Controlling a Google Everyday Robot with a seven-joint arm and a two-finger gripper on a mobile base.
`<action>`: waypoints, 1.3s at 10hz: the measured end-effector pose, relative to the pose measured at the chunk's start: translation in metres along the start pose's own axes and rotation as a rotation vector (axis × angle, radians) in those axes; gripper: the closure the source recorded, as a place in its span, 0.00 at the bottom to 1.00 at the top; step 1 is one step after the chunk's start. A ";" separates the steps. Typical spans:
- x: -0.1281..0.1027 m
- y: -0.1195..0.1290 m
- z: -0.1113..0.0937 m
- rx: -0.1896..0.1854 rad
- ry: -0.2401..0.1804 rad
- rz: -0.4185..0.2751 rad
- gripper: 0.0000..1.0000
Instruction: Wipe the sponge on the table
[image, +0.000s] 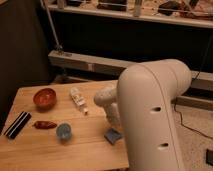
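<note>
The blue-grey sponge (112, 135) lies flat on the wooden table (85, 147), near its right front part. My gripper (115, 126) comes down onto the sponge's far edge at the end of the white forearm (106, 97), and the big white arm housing (152, 115) hides most of it. The sponge's near-left corner shows clearly; its right side disappears behind the arm.
On the table stand a red bowl (45, 97) at back left, a white bottle (78, 99) lying near the middle, a round blue cup (63, 131), a small red packet (45, 124) and a black flat object (17, 125) at the left edge. A cable runs over the floor at right.
</note>
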 end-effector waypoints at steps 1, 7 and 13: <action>-0.017 0.005 -0.006 -0.011 -0.011 0.000 0.92; -0.074 0.112 -0.018 -0.083 -0.039 -0.133 0.92; -0.041 0.181 -0.056 -0.131 -0.098 -0.283 0.92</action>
